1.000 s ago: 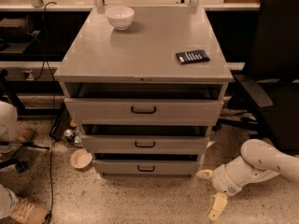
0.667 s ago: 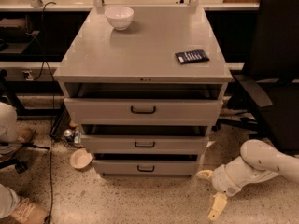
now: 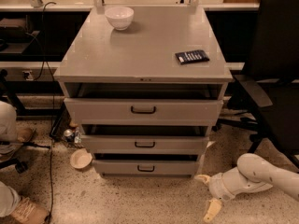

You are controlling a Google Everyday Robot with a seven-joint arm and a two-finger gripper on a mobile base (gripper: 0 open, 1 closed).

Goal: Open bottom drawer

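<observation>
Spread well apart and holding nothing, the two pale fingers (image 3: 211, 210) of the gripper (image 3: 207, 194) hang low over the floor just off the grey cabinet's (image 3: 140, 55) lower right corner, near it but not touching. At the foot of that cabinet is the bottom drawer (image 3: 163, 167), the lowest of three, with its small black handle (image 3: 145, 168) centred on the front and a dark gap above it. On the cabinet's top stand a white bowl (image 3: 119, 17) at the back left and a flat black object (image 3: 192, 56) towards the right edge.
</observation>
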